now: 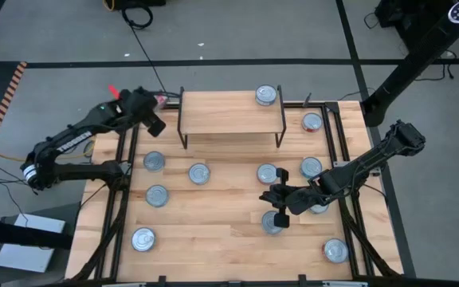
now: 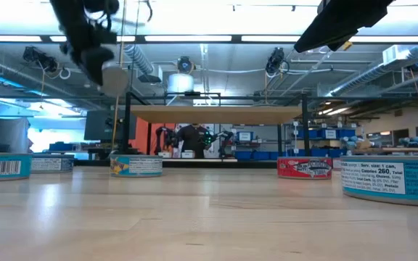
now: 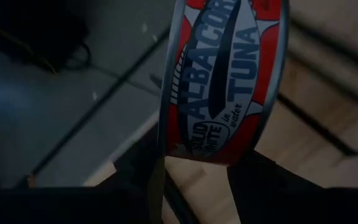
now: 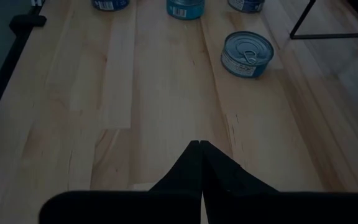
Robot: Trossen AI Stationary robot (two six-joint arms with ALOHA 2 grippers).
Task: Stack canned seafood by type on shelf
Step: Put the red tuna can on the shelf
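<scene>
Albacore tuna can (image 3: 225,81), red-labelled, is being gripped by left gripper (image 1: 151,109) at the shelf's (image 1: 229,112) nine o'clock; lower it level. Right gripper (image 1: 276,197) is hovering shut, empty.

Red tuna can (image 3: 225,81) top cropped

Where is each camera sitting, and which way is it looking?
High view: above the table, looking straight down; both arms, the shelf, the left tool, the right tool.
Low view: at tabletop height, looking level across; arms come in from above.
Left wrist view: on the left arm, looking at its gripped red tuna can.
Right wrist view: on the right arm, looking past its shut fingers along the tabletop.
High and low views share the shelf.
</scene>
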